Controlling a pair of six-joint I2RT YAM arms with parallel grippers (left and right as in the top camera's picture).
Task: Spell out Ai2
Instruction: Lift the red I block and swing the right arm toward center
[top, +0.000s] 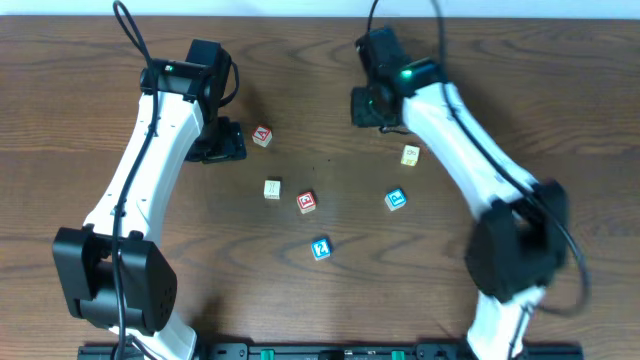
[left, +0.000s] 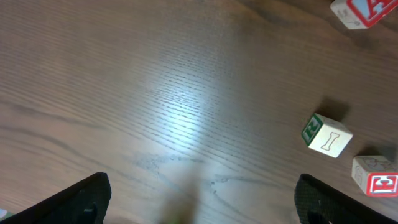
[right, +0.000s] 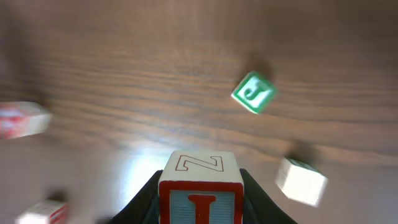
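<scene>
My right gripper (right: 200, 208) is shut on a letter block (right: 200, 171) with a red I on its front and a red Z on top, and holds it above the table; in the overhead view this gripper (top: 370, 105) is at the back centre and hides the block. My left gripper (left: 202, 196) is open and empty over bare wood; overhead it (top: 225, 142) sits just left of the red A block (top: 262, 136). The left wrist view shows the A block (left: 364, 9), a cream block with an I and a green face (left: 326, 135), and a red-faced block (left: 375, 176).
Loose blocks lie mid-table: cream (top: 272, 189), red (top: 306, 202), two blue (top: 396, 199) (top: 320, 248), and cream (top: 410, 155). The right wrist view shows a green J block (right: 255, 92), a white block (right: 301, 180) and a blurred red block (right: 22, 118).
</scene>
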